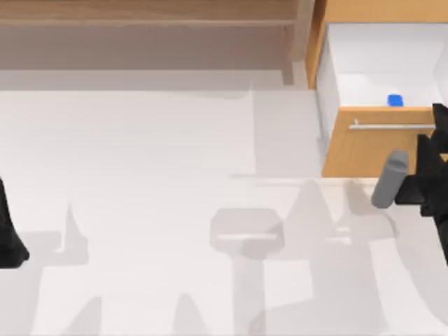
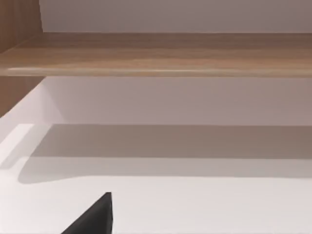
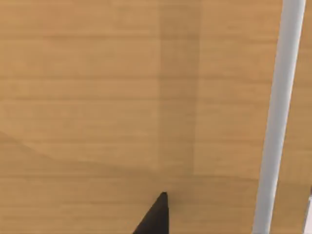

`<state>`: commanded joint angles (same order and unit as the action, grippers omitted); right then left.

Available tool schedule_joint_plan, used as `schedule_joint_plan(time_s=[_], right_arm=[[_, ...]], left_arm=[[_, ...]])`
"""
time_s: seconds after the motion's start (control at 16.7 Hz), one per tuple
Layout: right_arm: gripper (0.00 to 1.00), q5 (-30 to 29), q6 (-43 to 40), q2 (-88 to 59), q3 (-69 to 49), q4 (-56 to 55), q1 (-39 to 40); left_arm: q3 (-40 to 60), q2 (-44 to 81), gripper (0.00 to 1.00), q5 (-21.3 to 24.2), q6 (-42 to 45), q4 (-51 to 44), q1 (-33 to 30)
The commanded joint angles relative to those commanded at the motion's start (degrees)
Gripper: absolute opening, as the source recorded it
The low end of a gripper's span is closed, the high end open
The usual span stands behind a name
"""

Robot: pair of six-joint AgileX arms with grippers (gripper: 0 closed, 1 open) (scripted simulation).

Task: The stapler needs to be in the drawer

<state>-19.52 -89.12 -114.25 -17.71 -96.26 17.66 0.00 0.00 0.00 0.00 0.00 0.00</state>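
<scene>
The blue stapler (image 1: 395,100) lies inside the drawer (image 1: 357,150), on its white floor just behind the front panel. The drawer stands pulled out at the table's back right, its silver handle (image 1: 392,127) facing the table's front. My right gripper (image 1: 439,124) hangs at the right end of that handle, close to the orange-brown front panel. In the right wrist view the drawer front (image 3: 97,97) and the handle (image 3: 278,122) are very near. My left gripper (image 1: 8,241) rests at the table's left edge, far from the drawer.
A long pale-brown shelf unit (image 1: 140,14) runs along the back of the table, and the left wrist view faces this shelf (image 2: 156,53). A grey cylindrical part of the right arm (image 1: 389,180) sticks out in front of the drawer. White tabletop (image 1: 175,175) spreads between the arms.
</scene>
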Motion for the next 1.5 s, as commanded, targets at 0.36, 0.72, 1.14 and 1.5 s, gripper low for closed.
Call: schedule_joint_plan(time_s=[0.36, 0.72, 1.14, 1.5], right_arm=[[0.02, 0.00, 0.00, 0.00, 0.00, 0.00, 0.00], [0.00, 0.00, 0.00, 0.00, 0.00, 0.00, 0.00], [0.00, 1.23, 0.06, -1.73, -3.61, 3.39, -1.17], [0.00, 3.64, 0.11, -4.16, -13.89, 9.53, -3.63]], left_arm=[[0.00, 0.00, 1.00, 0.00, 0.00, 0.00, 0.00], [0.00, 0.00, 1.00, 0.00, 0.00, 0.00, 0.00], [0.00, 0.00, 1.00, 0.00, 0.00, 0.00, 0.00], [0.00, 0.00, 1.00, 0.00, 0.00, 0.00, 0.00]])
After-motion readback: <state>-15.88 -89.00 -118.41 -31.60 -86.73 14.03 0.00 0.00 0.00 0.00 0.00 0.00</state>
